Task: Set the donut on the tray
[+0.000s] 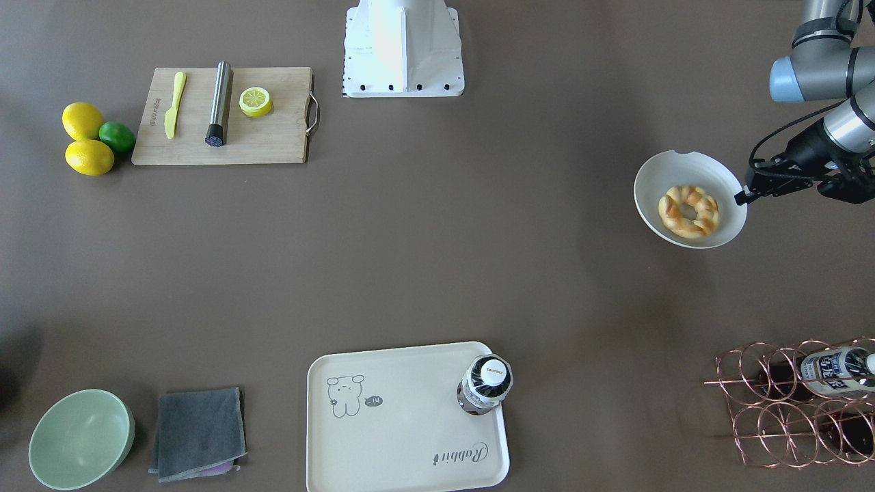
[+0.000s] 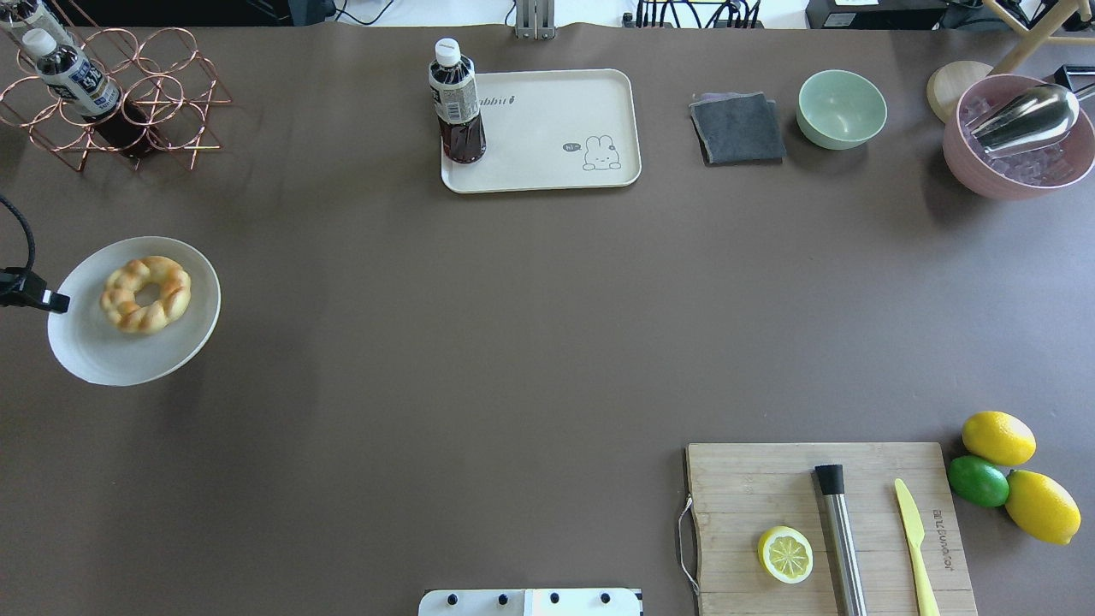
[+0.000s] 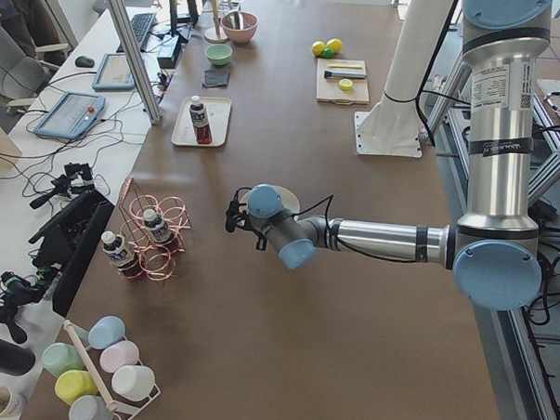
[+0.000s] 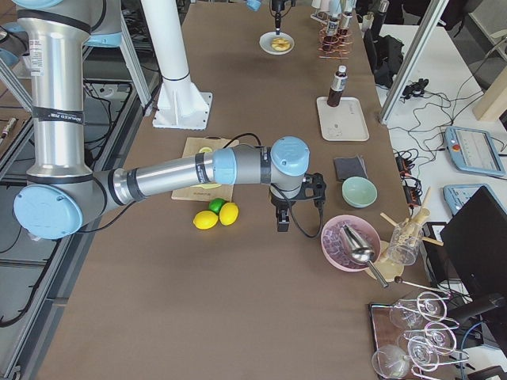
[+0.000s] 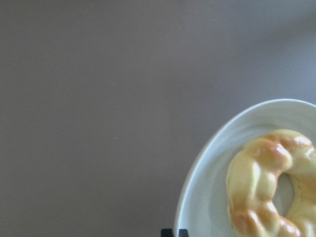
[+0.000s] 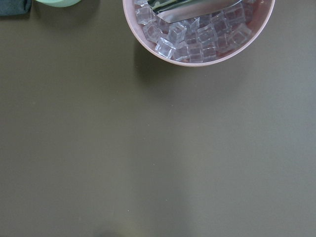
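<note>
At nine o'clock in the overhead view: the donut (image 2: 145,293), lying inside a white bowl (image 2: 103,359) held above the table, not gripped. At nine o'clock of that bowl, right on its rim: the left fingers (image 2: 53,300), set narrow, tips nearly together in the left wrist view, the rim between them. They grip the rim, holding the bowl up.

At twelve o'clock, near the far edge: the tray (image 2: 547,120), cream, well apart from the donut. Standing upright at the tray's nine o'clock end: a dark drink bottle (image 2: 458,107). Printed near its four o'clock corner: a small cartoon animal (image 2: 601,154).

Right fingers (image 4: 280,224) in view only from the table's right end, pointing down over bare table, near two lemons (image 4: 205,220) and a lime (image 4: 215,204). No telling whether wide or narrow. At twelve o'clock in the right wrist view: a pink bowl (image 6: 192,62) of ice cubes.
</note>
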{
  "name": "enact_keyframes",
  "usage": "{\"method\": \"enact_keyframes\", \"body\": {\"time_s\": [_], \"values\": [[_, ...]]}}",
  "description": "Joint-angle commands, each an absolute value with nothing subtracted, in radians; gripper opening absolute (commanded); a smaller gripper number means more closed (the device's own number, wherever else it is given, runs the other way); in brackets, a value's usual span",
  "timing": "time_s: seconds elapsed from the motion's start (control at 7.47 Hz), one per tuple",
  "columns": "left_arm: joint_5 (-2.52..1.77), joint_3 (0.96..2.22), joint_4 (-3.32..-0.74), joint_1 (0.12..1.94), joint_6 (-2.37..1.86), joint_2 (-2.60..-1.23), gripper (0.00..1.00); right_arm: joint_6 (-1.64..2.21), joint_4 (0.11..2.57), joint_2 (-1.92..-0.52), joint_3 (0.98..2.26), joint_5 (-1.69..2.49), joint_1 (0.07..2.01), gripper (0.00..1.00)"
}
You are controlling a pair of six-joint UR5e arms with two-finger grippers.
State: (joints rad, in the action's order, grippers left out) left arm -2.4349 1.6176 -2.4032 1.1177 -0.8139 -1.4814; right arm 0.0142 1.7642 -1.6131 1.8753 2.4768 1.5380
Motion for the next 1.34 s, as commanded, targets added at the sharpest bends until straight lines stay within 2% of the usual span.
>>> {"method": "enact_keyframes", "body": {"time_s": [0.0, 0.27, 0.54, 0.67, 0.94, 1.21], "values": [[-2.435, 1.811, -2.372, 1.045, -1.013, -1.528, 0.00, 0.183, 1.755, -1.576, 1.930, 2.477, 1.448, 1.00], [-2.434, 1.851, -2.216, 0.988, -1.190, -1.694, 0.00, 0.344, 1.744, -1.524, 1.979, 2.477, 1.375, 1.00], [-2.341, 1.951, -1.852, 0.930, -1.241, -1.910, 0.00, 0.534, 1.732, -1.447, 2.015, 2.471, 1.300, 1.00], [-2.297, 1.957, -1.712, 0.902, -1.258, -2.030, 0.00, 0.658, 1.671, -1.412, 2.016, 2.465, 1.252, 1.00], [-2.162, 1.947, -1.623, 0.772, -1.357, -2.164, 0.00, 0.856, 1.596, -1.334, 2.016, 2.421, 1.163, 1.00], [-2.080, 1.933, -1.614, 0.701, -1.377, -2.213, 0.00, 1.025, 1.595, -1.226, 2.011, 2.402, 1.088, 0.99]]}}
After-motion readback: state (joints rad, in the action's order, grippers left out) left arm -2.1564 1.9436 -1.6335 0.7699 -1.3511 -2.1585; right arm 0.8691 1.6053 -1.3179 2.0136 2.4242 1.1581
